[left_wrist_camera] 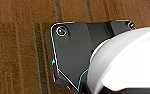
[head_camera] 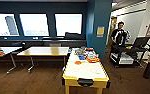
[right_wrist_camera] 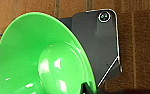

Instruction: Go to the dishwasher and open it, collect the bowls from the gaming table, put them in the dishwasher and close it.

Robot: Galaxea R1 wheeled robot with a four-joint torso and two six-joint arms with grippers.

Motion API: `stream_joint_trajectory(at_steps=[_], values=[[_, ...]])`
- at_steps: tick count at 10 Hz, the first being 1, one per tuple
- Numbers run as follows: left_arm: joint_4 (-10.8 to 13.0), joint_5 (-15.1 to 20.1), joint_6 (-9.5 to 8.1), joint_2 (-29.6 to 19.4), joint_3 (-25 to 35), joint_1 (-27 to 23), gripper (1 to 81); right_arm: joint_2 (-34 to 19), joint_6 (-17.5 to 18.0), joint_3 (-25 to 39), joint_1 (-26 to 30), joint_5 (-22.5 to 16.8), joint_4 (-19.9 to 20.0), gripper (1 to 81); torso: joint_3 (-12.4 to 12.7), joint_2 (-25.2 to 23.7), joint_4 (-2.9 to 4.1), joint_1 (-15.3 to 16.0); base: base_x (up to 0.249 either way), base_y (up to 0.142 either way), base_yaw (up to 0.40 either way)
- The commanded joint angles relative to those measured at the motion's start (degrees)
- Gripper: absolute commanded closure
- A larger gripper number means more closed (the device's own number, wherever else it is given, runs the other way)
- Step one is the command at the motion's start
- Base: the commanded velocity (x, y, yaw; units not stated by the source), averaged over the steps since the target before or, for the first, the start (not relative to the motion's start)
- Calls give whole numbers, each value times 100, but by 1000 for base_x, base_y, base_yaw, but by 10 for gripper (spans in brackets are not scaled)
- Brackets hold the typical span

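A bright green round plastic bowl (right_wrist_camera: pixel 28 57) looms in the right wrist view — whether gripped, the robot's fingers cannot be told. The white-topped, yellow-framed gaming table (head_camera: pixel 84 68) stands lower centre, an orange bowl (head_camera: pixel 77 62) upon it — collecting seems underway.

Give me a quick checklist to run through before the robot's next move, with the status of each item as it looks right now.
1. Green bowl with the right arm: ok, it shows large and close in the right wrist view, over the brown floor.
2. Right gripper's hold on that bowl: cannot tell, the fingers are not clear.
3. Left arm free: cannot tell.
4. Bowls left on the gaming table: not ok, an orange bowl sits on the white top beside the board-game boxes.
5. Way past the table: ok, the carpeted floor on its left looks open.
6. Bystander: ok, a person stands apart behind a black cart.
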Motion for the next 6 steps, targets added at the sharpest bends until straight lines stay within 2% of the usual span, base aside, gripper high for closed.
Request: stream_joint_trajectory(at_steps=[1, 3, 6], values=[[62, 57, 36, -155, -19, -270, 811, 14, -16, -77, 256, -151, -110, 811, 0, 0, 0, 0, -122, 0, 0], [62, 57, 36, -156, -19, -253, 811, 330, -16, -523, 300, -249, -207, 811, 0, -2, 0, -5, -122, 0, 0], [62, 57, 36, -129, -19, -253, 811, 304, -7, -560, 274, -239, -207, 811, 0, -2, 0, -5, -118, 0, 0]])
